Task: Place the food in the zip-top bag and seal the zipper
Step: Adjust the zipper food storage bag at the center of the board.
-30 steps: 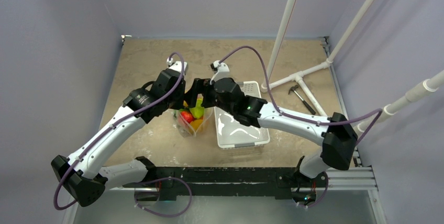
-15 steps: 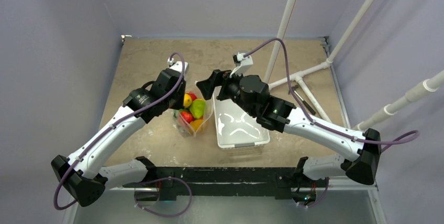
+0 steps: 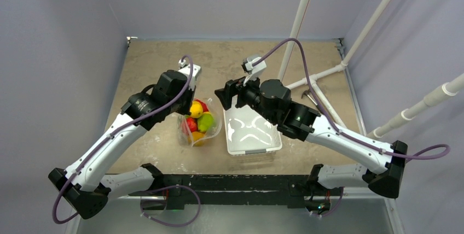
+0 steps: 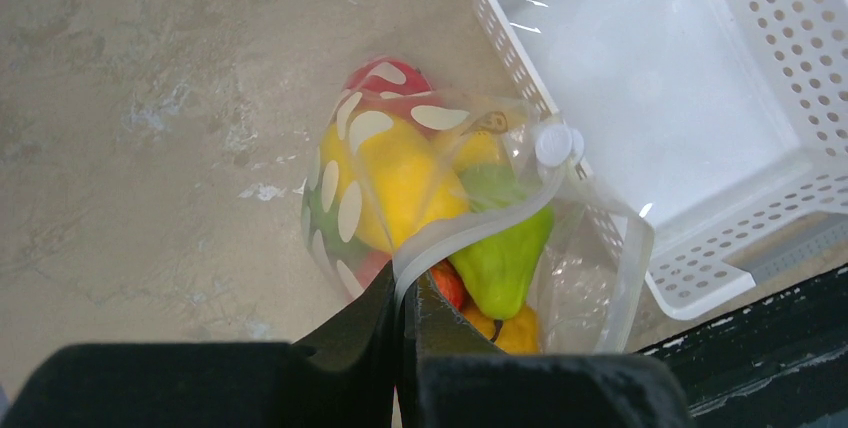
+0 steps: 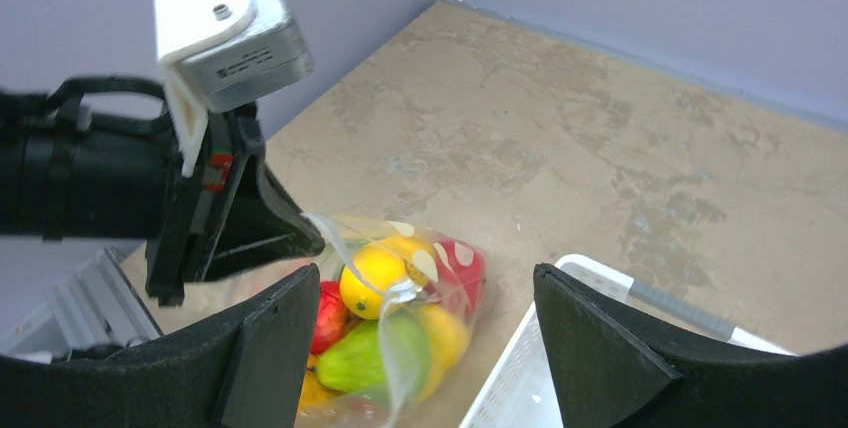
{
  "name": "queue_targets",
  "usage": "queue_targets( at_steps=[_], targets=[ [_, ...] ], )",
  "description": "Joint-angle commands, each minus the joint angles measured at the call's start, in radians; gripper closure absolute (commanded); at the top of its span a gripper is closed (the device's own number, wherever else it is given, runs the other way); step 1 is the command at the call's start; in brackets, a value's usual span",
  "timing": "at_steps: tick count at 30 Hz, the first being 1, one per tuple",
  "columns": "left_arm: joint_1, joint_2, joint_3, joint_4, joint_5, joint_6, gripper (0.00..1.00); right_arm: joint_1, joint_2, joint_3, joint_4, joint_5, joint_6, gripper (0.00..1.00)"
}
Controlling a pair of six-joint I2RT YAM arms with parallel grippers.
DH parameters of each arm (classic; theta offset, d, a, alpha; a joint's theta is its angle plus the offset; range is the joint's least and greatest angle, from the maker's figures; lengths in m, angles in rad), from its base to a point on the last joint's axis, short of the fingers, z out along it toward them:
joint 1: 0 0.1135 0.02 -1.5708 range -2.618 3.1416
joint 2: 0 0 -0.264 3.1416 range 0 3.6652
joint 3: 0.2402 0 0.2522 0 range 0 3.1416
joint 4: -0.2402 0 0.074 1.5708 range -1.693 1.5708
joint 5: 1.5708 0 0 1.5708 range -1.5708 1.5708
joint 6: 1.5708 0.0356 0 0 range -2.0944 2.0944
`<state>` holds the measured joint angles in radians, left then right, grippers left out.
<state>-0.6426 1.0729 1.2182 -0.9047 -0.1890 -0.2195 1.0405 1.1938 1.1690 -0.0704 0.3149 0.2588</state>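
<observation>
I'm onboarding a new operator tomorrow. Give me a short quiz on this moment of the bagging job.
1. True or false: the right gripper grips the zip-top bag.
2. The left gripper is shut on: A) nothing B) the bag's zipper C) the right gripper's finger.
3. Fill in: the food lies inside the bag, whose mouth is ____.
Key: 1 false, its jaws stand open, clear of the bag; 2 B; 3 open.

No text can be read; pale print on the left arm's black joint (image 3: 143,103) is too small.
</observation>
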Motion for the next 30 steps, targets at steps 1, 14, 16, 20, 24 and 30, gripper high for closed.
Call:
queue_targets(
  at_steps=[1,14,16,20,24,30],
  targets=[
    [-0.004,-0.039,0.064,0.020,0.107,0.109,1.00,0.003,-0.069,-0.032,0.015,-0.127,-0.209,0.20],
    [-0.009,-0.123,-0.018,0.028,0.437,0.296,1.00,0.003,-0.179,-0.164,0.000,-0.442,-0.634,0.24],
    [-0.011,-0.147,-0.036,0.032,0.459,0.311,1.00,0.003,-0.185,-0.185,-0.018,-0.477,-0.707,0.30],
    [-0.023,-0.178,-0.046,0.030,0.470,0.335,1.00,0.003,-0.167,-0.188,-0.066,-0.525,-0.811,0.39],
    [-0.029,-0.187,-0.046,0.029,0.485,0.341,1.00,0.004,-0.159,-0.194,-0.070,-0.614,-0.891,0.42],
    [-0.038,-0.179,-0.042,0.018,0.490,0.341,1.00,0.004,-0.135,-0.202,-0.028,-0.733,-0.935,0.46]
  ],
)
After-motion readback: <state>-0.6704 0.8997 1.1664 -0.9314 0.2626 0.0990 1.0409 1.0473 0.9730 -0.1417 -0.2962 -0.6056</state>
